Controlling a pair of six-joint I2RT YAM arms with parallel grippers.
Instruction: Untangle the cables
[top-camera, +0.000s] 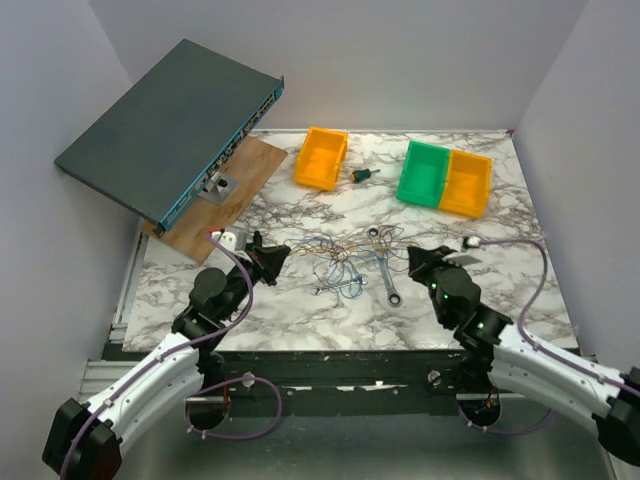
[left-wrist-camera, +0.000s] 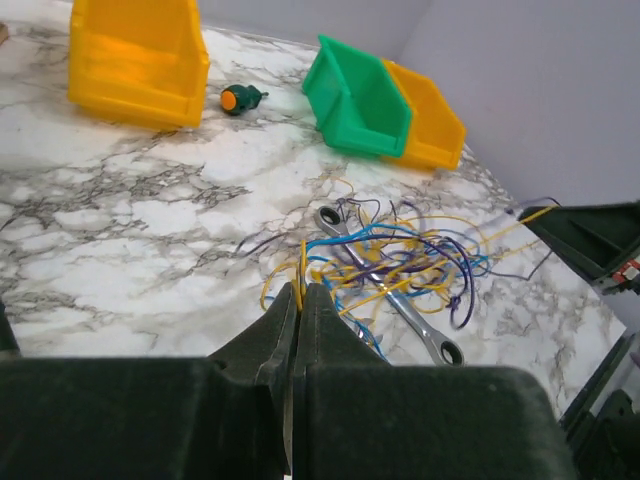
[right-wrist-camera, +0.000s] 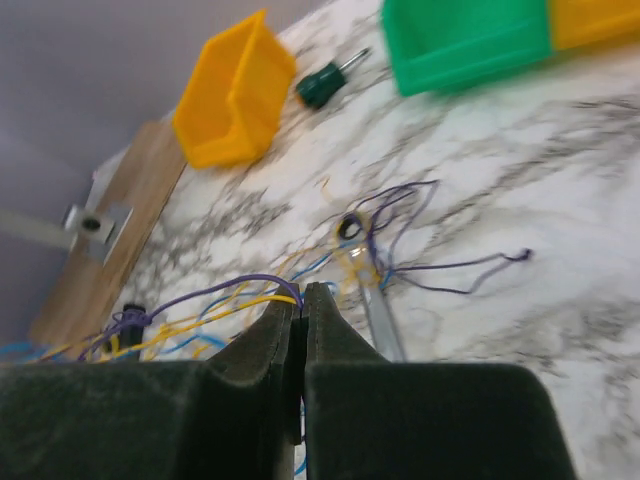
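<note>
Top cam's up high, well behind the left pincer (top-camera: 275, 255) and right pincer (top-camera: 413, 258), looking down and forward over the whole table (top-camera: 250, 310). Each wrist cam sits right behind its own pincer, low and close, looking out past the tips. All three catch the cables (top-camera: 340, 262), wrench (top-camera: 386, 266) and green bin (top-camera: 424, 173) ahead of them.

Cables (top-camera: 340, 262) blue, yellow, purple; table (top-camera: 290, 310) marbled.

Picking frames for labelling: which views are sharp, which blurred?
Top external: evenly lit and sharp, though the cables are tiny. Left wrist: crisp on cables and wrench. Right wrist: blurred throughout, green bin soft.
</note>
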